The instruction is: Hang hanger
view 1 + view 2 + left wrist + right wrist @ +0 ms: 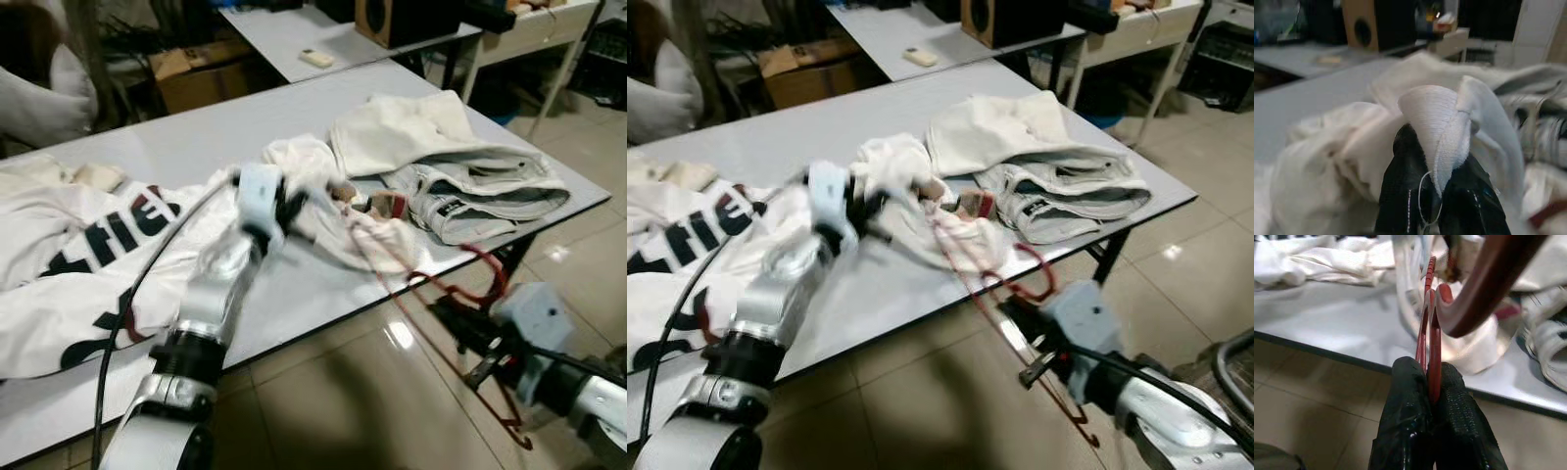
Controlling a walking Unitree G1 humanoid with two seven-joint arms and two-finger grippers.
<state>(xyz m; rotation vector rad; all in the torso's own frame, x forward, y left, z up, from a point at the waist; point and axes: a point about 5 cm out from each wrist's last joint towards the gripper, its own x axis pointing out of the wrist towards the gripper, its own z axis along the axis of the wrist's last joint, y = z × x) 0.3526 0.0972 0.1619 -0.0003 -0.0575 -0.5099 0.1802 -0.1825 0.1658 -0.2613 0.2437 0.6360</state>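
Fingers of the right gripper [1432, 382] clench the red hanger [446, 294] by its thin wire neck, just off the table [176, 147] edge; it looks light, stiff and slippery, best pinched near the hook. Its far end is in front of the white shirt [1449, 127], whose soft ribbed collar the left gripper [1437, 196] pinches above the table.

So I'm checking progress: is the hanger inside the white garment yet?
Not yet: the red hanger has one end in front of the white garment; its hook hangs off the table, in the right gripper.
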